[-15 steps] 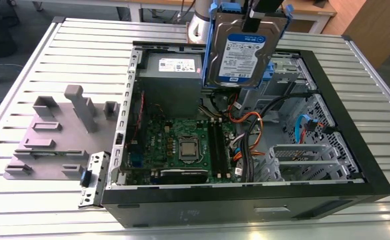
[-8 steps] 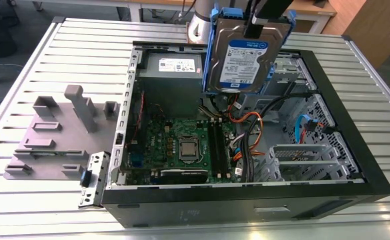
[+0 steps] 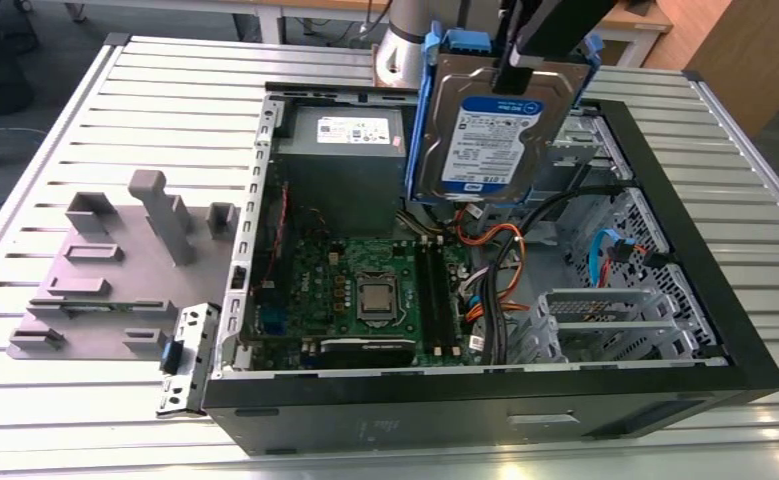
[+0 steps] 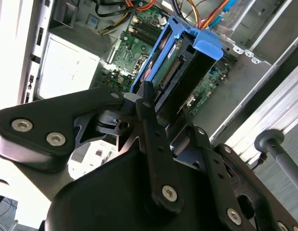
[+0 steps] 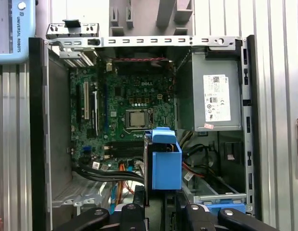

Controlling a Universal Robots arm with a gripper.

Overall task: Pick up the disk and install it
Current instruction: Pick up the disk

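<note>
Black-fingered claw (image 3: 512, 78) clenched on the silver-metal hard disk in its blue plastic carrier (image 3: 503, 130): picked up, not yet installed.
The disk hangs upright over the open black computer case (image 3: 429, 425), seated in no bay. The exterior view shows its blue-and-white label face. The first wrist view shows it edge-on above the green motherboard (image 5: 115, 96).

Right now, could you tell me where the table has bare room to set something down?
Free: table on the exterior view's right of the case, and beyond the grey fixture. Crowded: inside the case, under the disk.
</note>
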